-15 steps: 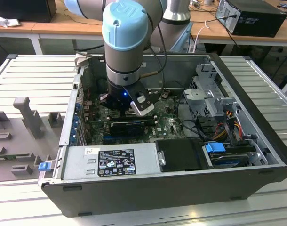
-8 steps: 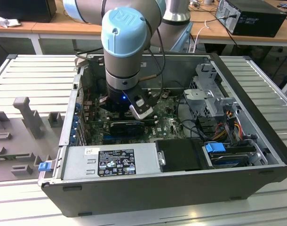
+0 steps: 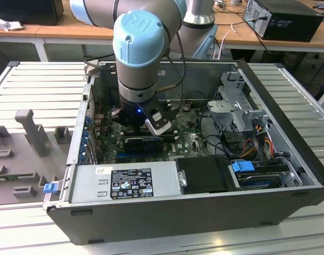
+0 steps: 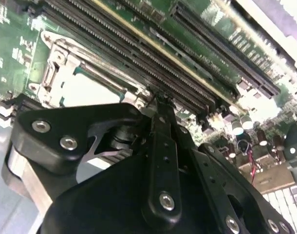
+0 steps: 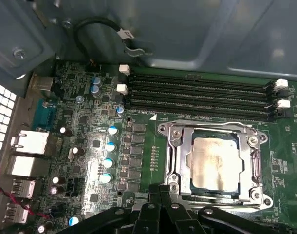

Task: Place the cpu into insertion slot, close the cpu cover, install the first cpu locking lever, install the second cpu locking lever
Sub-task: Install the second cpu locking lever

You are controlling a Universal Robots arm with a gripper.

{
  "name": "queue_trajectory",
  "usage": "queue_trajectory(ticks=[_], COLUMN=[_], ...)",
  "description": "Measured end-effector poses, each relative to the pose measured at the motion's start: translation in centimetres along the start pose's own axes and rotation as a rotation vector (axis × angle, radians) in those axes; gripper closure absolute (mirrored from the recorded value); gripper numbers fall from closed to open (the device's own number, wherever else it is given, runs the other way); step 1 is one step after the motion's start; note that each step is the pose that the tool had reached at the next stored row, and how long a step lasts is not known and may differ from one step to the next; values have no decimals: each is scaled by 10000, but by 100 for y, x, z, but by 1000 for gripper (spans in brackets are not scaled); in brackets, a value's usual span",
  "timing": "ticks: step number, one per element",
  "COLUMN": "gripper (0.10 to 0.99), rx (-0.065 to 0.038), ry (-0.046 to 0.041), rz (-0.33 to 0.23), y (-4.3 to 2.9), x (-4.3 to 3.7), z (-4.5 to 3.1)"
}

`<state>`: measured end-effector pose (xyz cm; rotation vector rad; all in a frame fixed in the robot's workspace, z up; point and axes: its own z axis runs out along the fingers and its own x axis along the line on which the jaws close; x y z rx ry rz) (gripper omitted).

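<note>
In the first wrist view the silvery cpu (image 5: pixel 213 163) sits in the insertion slot (image 5: pixel 174 161) under the lowered cpu cover (image 5: pixel 253 163), with the gripper (image 5: pixel 160 195) fingers pressed together, empty, at the socket's edge.

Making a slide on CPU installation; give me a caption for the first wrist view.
The cpu sits in the insertion slot with the cpu cover down around it, gripper at its edge.

In the exterior view the arm (image 3: pixel 143 58) stands over the middle of the computer case (image 3: pixel 289 133), hiding the socket area of the motherboard (image 3: pixel 191 139) beneath it. In the second wrist view the gripper (image 4: pixel 160 105) body blocks most of the insertion slot (image 4: pixel 87 87), and the far memory slots (image 4: pixel 226 44) are clear. In the first wrist view the gripper's links hide the cpu cover (image 5: pixel 214 165) at its near edge.
</note>
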<state>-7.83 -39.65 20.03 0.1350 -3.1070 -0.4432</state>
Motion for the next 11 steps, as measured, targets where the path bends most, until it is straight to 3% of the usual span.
queue_trajectory(ticks=[6,11], gripper=[980,980], rx=[4,3], ry=[3,3], rz=[1,0], y=[53,57], x=[2,1], z=[-183,-197])
